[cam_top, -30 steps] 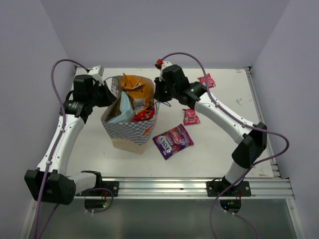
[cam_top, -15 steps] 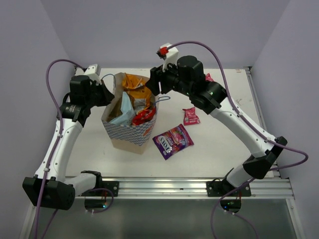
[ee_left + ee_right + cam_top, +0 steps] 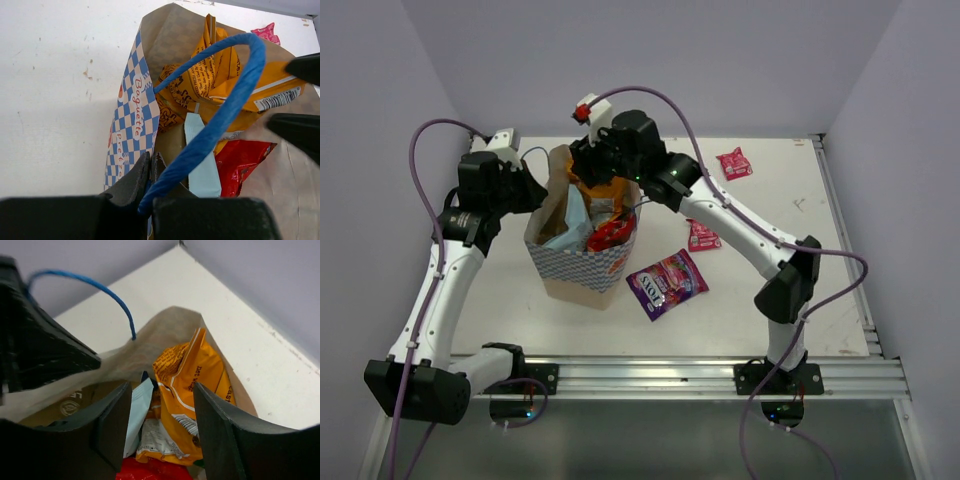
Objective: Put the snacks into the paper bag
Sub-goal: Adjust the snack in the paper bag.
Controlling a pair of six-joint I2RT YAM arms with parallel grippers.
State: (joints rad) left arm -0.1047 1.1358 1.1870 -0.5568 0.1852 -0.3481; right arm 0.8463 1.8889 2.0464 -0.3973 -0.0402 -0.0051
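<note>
Swinging left from the right rim, the right gripper (image 3: 592,160) now hangs released over the paper bag (image 3: 582,262), the orange chip bag (image 3: 186,390) directly beneath it. Left gripper (image 3: 150,172) stays clenched on the bag's rim. Purple pack (image 3: 666,283) lies on the bench (image 3: 760,300), well to its right.

White table (image 3: 740,320), matte, with a small dark scuff (image 3: 801,204) near the far-right corner and brownish specks (image 3: 87,75) visible in the left wrist view. 3 plain lavender walls (image 3: 650,60) box it in at the back and both sides, meeting the tabletop in a clean seam. Slotted aluminium rail (image 3: 650,375) runs along the near edge, grey panel (image 3: 650,440) below it.
</note>
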